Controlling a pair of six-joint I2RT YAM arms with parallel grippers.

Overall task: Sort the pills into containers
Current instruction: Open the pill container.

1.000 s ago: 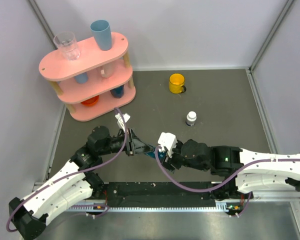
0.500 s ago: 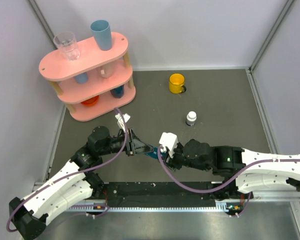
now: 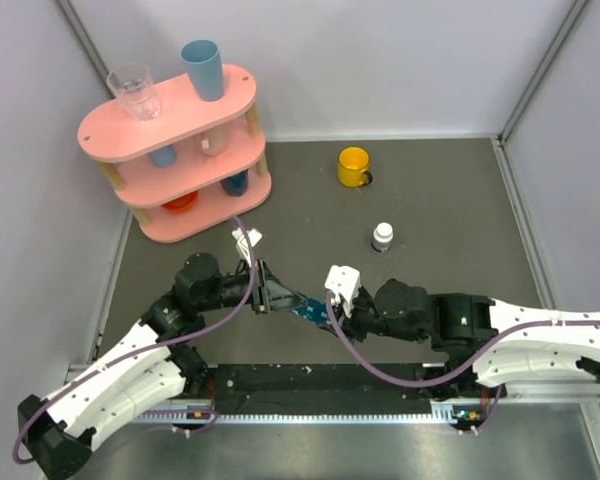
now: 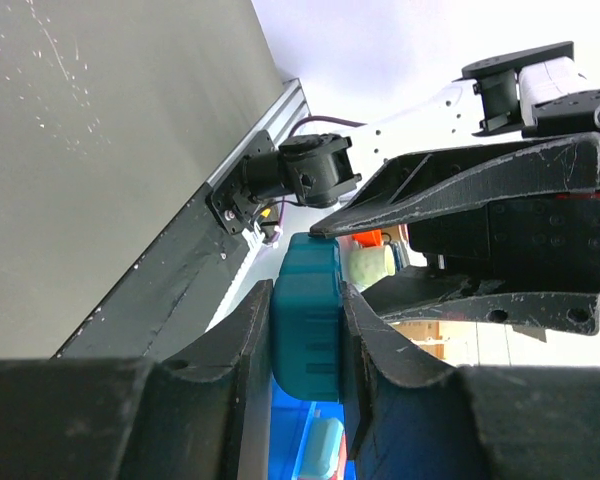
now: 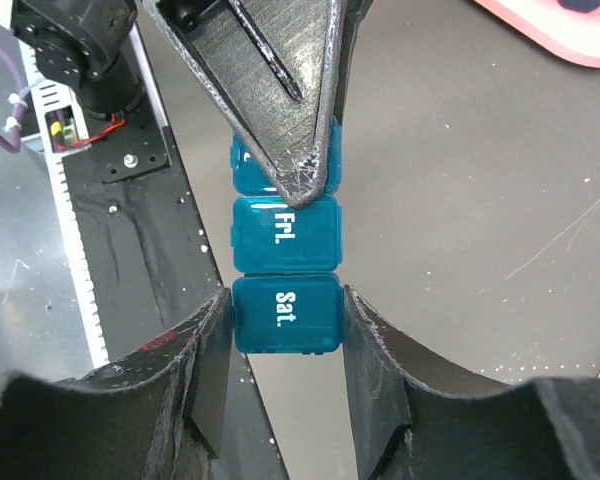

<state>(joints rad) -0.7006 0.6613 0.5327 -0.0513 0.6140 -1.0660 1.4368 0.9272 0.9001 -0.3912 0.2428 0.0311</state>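
From above, my grippers hide most of the pill box (image 3: 306,308). Only a teal sliver shows between them, over the near middle of the table (image 3: 450,230). My left gripper (image 4: 308,300) clamps one end, covering that compartment's label. My right gripper (image 5: 285,305) grips the other end, its fingers pressing both sides of the "Sat." compartment, next to "Fri."
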